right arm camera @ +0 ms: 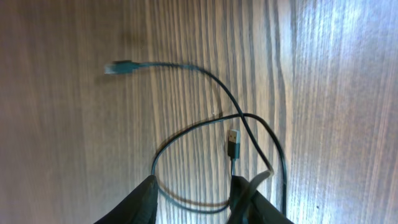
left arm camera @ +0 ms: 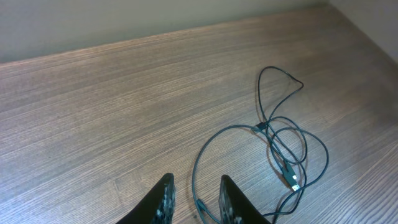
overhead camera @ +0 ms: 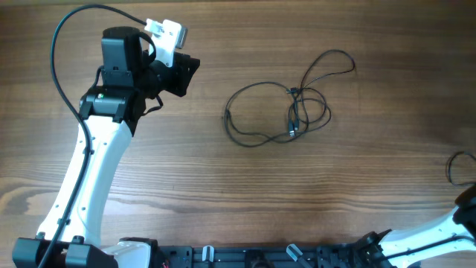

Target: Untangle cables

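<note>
A tangle of thin black cables (overhead camera: 292, 128) lies in loose loops on the wooden table, right of centre. In the left wrist view its loops cross at a knot (left arm camera: 261, 127), with a plug end (left arm camera: 292, 178) beside it. My left gripper (overhead camera: 184, 74) hovers to the left of the tangle. Its jaws (left arm camera: 196, 180) are open, and a cable loop on the table shows in the gap. A separate cable (right arm camera: 232, 138) with a second plug (right arm camera: 118, 66) lies under my right gripper (right arm camera: 195, 180). That gripper is open, and a strand runs across its right finger (right arm camera: 249, 196).
The separate cable shows in the overhead view as a small loop (overhead camera: 451, 165) at the table's right edge. My right arm (overhead camera: 461, 219) is at the bottom right corner. The left arm (overhead camera: 89, 171) stretches from the front left toward the back.
</note>
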`<state>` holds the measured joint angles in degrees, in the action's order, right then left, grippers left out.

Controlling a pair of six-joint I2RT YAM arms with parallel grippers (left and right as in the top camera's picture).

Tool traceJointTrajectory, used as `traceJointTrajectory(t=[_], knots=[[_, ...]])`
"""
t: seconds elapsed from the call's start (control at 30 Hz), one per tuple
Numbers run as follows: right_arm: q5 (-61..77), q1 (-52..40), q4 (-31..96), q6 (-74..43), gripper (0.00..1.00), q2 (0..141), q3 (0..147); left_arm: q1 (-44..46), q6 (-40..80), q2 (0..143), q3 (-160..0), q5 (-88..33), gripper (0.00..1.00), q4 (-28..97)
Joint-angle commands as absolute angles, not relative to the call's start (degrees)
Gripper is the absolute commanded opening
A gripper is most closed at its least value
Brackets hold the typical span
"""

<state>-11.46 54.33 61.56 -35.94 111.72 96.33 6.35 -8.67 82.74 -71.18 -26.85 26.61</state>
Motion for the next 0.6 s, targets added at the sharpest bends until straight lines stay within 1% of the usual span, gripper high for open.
traceJointTrajectory(t=[0.0, 0.07, 0.2, 0.4, 0.5, 0.57], knots=[[-13.74, 54.41, 59.99, -35.97, 0.40, 114.63, 95.92, 6.09, -8.73, 82.94, -71.48, -27.55, 0.25, 26.44], [-13.74, 54.41, 58.67, -35.92, 0.41, 114.98, 95.92, 6.09, -8.71, 82.94, -71.48, -27.57, 0.25, 26.44], [-15.77, 54.43, 56.21, -34.54, 0.48, 115.02, 95.90, 6.11, -8.47, 82.94, -71.48, -27.59, 0.25, 26.48], [-15.84, 54.46, 55.09, -34.63, 0.53, 117.10, 95.88, 6.15, -8.29, 82.94, -71.48, -27.59, 0.26, 26.44], [-14.74, 54.46, 54.46, -34.24, 0.59, 118.37, 95.88, 6.15, -8.29, 82.94, -71.48, -27.59, 0.26, 26.44], [-9.50, 54.46, 52.99, -31.31, 0.65, 118.56, 95.88, 6.15, -8.29, 82.94, -71.48, -27.59, 0.26, 26.44]])
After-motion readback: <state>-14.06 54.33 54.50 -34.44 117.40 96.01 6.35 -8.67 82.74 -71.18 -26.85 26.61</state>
